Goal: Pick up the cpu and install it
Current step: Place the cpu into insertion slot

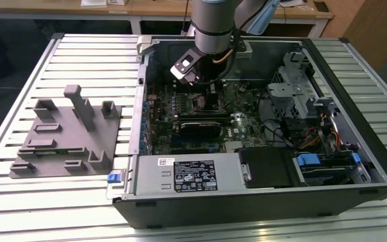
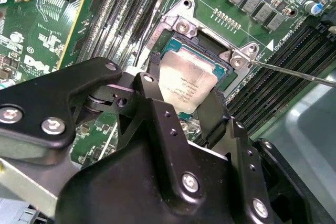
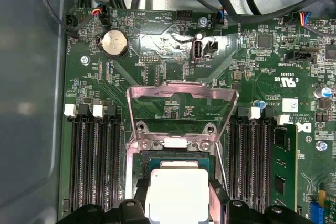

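Two fingers (image 2: pixel 152 103) of your gripper (image 2: pixel 181 92) pinch the cpu (image 2: pixel 187 83) by opposite edges, level over the open socket (image 2: pixel 202 38), whose hinged metal frame (image 3: pixel 181 88) stands raised so the chip can seat squarely.

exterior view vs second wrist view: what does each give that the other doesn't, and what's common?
Exterior view: the whole open computer case lying on the slatted table, the grey fixture at the exterior view's left, and the arm reaching into the case.
Second wrist view: the cpu between the fingers of the gripper at the socket frame, with the thin lever beside it.
Both: the green motherboard.
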Available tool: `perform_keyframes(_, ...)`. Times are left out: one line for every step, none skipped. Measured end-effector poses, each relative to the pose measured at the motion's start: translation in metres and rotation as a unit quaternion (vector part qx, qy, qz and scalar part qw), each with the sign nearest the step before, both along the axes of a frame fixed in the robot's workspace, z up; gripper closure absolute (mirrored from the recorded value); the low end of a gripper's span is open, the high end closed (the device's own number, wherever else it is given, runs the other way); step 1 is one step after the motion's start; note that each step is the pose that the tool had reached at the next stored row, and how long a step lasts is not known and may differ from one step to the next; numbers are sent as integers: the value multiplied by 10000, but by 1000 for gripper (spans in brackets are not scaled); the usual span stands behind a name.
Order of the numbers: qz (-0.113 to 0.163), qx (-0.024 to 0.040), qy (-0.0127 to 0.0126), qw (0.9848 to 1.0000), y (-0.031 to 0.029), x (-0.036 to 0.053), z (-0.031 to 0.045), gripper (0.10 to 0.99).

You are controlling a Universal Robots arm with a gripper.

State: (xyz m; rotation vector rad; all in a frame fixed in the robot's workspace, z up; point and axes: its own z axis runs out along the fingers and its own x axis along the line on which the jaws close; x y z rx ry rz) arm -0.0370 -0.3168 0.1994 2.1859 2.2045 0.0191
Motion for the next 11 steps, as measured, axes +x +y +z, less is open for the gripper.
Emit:
perform_keyframes(0, 1, -1, 10000, 2, 1, -4, 553)
perform_keyframes(-1, 1, 0, 10000, 3, 2, -8, 553)
perform_keyframes(-3, 0, 0, 10000, 4, 2, -13, 553)
perform_keyframes(-5, 0, 0, 10000, 4, 2, -19, 553)
perform_keyframes(-8, 0, 0, 10000, 4, 2, -25, 553)
perform_keyframes(-11, 0, 0, 10000, 4, 2, -30, 553)
perform_keyframes(-12, 0, 0, 10000, 4, 2, -34, 553)
perform_keyframes(-13, 0, 0, 10000, 4, 2, -39, 553)
perform_keyframes(-14, 0, 0, 10000, 4, 2, -41, 553)
perform_keyframes(-14, -1, 0, 10000, 4, 2, -41, 553)
perform_keyframes(-14, -1, 1, 10000, 4, 2, -41, 553)
